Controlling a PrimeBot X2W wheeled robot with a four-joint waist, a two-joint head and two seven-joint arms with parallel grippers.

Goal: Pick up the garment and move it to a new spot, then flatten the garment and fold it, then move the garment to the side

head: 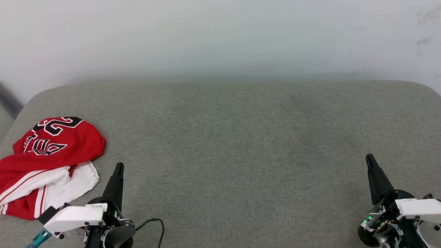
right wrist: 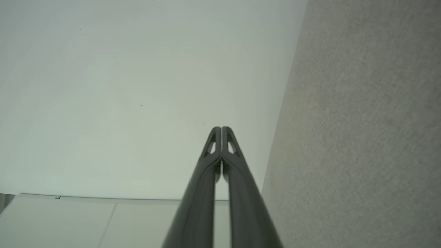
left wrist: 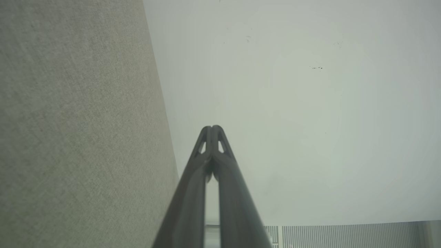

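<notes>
The garment (head: 48, 162), a red jersey with white sleeves, striped trim and black white-outlined lettering, lies crumpled at the left edge of the grey padded table (head: 234, 144). My left gripper (head: 119, 166) stands just right of it, apart from the cloth, fingers pressed together and holding nothing. Far across at the lower right, my right gripper (head: 369, 157) is shut too, with nothing in it. In the left wrist view the left gripper (left wrist: 211, 128) points at the pale wall with its tips touching. The right gripper (right wrist: 221, 128) looks the same in the right wrist view.
A pale wall (head: 220, 38) rises behind the table's far edge. The table's rounded corners show at the back left and back right. A black cable (head: 155, 222) loops beside my left wrist. The grey table surface (left wrist: 75, 137) fills the left side of the left wrist view.
</notes>
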